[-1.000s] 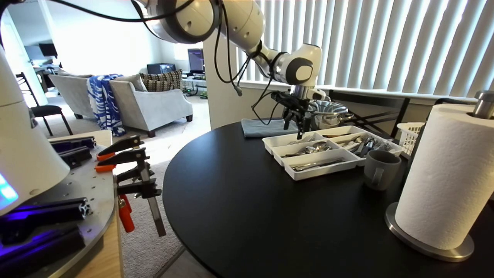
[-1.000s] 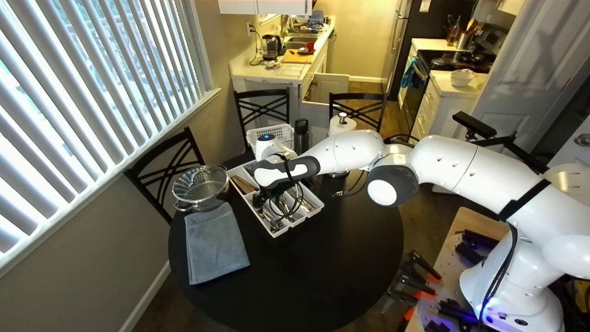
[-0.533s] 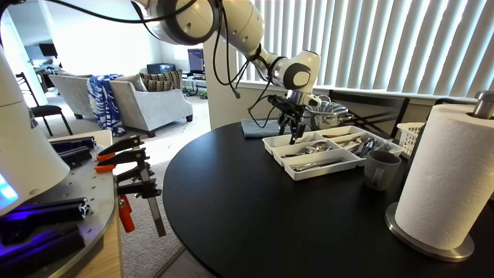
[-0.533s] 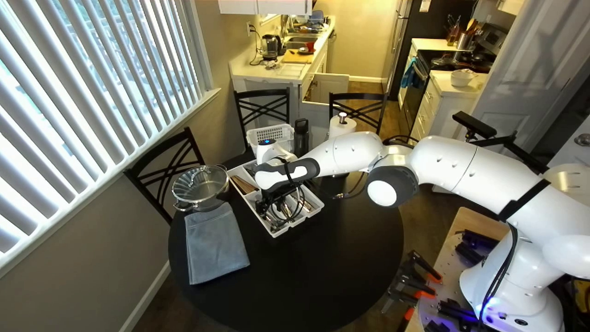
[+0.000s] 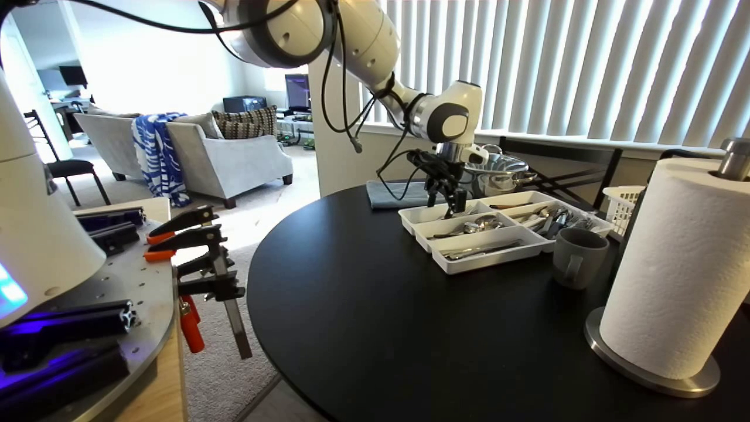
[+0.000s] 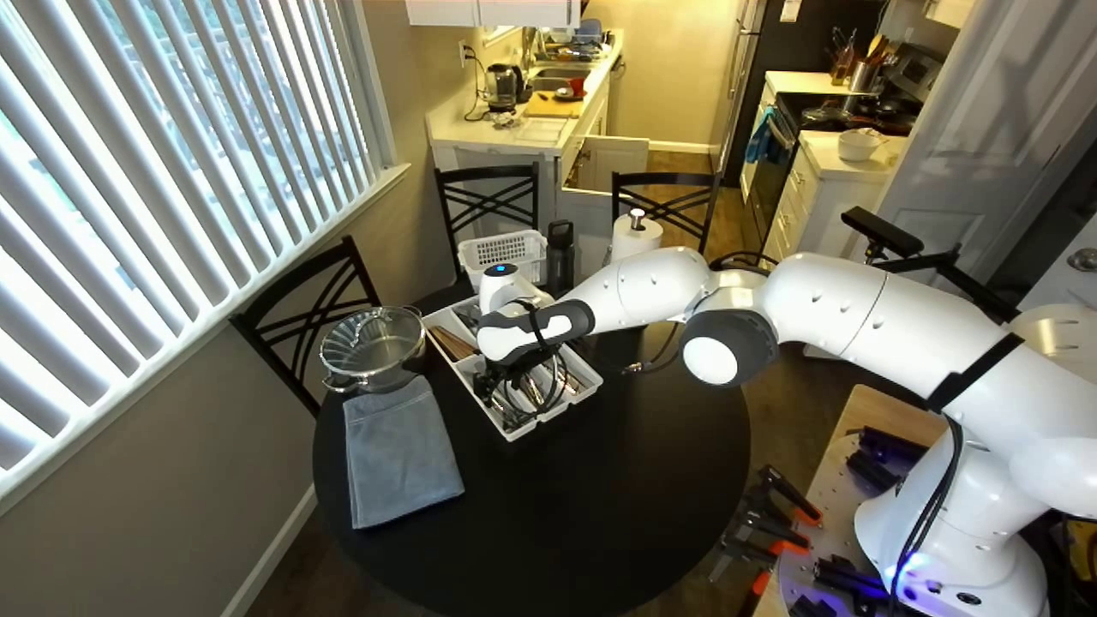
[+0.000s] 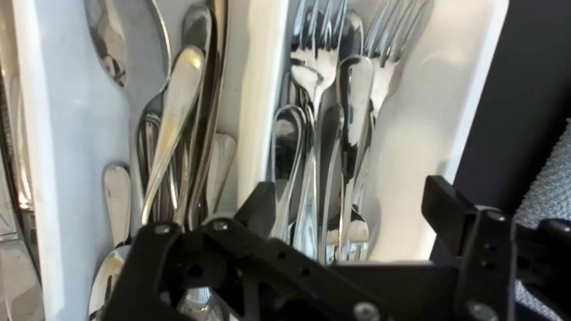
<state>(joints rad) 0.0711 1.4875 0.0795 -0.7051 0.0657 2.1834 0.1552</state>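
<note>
My gripper (image 7: 348,189) stands open over the outer compartment of a white cutlery tray (image 7: 439,147). Nothing is clasped between its black fingers (image 7: 263,203). Below the gap lie several metal forks (image 7: 314,67), some with handles pointing the opposite way. One finger is over the divider side, the other near the tray's outer rim; whether either touches the tray cannot be told. The neighbouring compartment holds spoons (image 7: 107,40) and other cutlery. In an exterior view the gripper (image 5: 442,209) points down at the tray's far corner; in an exterior view the arm partly hides it (image 6: 487,392).
A folded grey-blue cloth (image 6: 403,463) and a steel pot with a glass lid (image 6: 374,347) lie beside the tray on the round black table (image 5: 363,316). A grey mug (image 5: 579,258), a paper towel roll (image 5: 674,264), a white basket (image 6: 506,250) and a black bottle (image 6: 560,257) stand beyond.
The gripper has come down closer to the tray and shifted slightly sideways, mostly in the first half second. The tray and the other things on the table stand where they were.
</note>
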